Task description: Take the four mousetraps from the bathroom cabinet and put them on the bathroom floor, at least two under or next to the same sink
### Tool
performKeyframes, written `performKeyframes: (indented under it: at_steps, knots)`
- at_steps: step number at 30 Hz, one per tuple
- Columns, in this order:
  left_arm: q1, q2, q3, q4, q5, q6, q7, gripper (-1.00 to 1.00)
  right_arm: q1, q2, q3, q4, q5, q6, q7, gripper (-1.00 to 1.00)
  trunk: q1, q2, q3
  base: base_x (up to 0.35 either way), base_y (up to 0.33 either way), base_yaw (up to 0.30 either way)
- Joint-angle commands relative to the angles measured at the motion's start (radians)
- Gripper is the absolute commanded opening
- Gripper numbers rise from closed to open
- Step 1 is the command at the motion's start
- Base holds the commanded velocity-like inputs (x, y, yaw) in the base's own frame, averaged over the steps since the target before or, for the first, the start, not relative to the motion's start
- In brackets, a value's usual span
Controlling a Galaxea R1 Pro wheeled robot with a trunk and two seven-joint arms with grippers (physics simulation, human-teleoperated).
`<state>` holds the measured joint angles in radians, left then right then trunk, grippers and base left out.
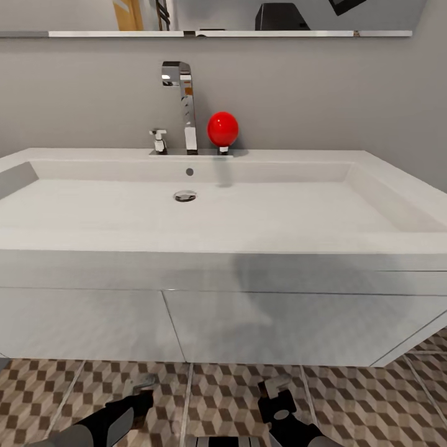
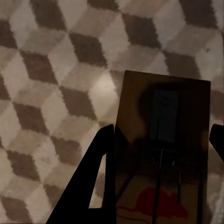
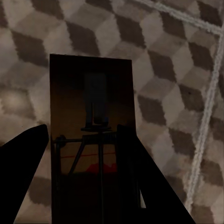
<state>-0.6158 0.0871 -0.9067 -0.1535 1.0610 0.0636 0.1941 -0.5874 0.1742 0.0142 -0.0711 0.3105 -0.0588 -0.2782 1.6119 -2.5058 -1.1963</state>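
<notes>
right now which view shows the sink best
The head view: the sink spans it, with basin, drain and faucet in plain sight. Each wrist view looks along an end effector at a held mousetrap over patterned floor tiles.

Cube-patterned tiled bathroom floor (image 1: 223, 397) with pale grout lines, beneath the sink (image 1: 217, 261).

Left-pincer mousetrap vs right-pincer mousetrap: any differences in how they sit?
The left pincer's mousetrap sits off to one side of its wrist view; the right pincer's mousetrap sits nearer the middle. The left one shows a larger red mark near its base; the right one shows only a small red patch. A pale grout line crosses the floor beside the right one; none shows by the left. Both are dark-brown boards with thin metal parts, each between dark fingers above cube-patterned tiles.
</notes>
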Motion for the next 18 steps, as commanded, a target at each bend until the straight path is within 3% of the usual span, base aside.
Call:
performKeyframes:
  at_steps: [1, 18]
  knots:
    - [0.000, 0.002, -0.008, -0.004, 0.004, 0.005, 0.009, -1.00, -0.001, 0.000, 0.001, 0.002, 0.004, -0.002, -0.005, -1.00, 0.000, 0.000, -0.001, 0.000, 0.000, 0.000]
    - [-0.001, 0.020, -0.004, -0.019, 0.001, 0.016, 0.011, -1.00, 0.000, 0.000, 0.000, -0.005, 0.004, 0.003, -0.006, -1.00, 0.000, 0.000, -0.001, 0.000, 0.000, 0.000]
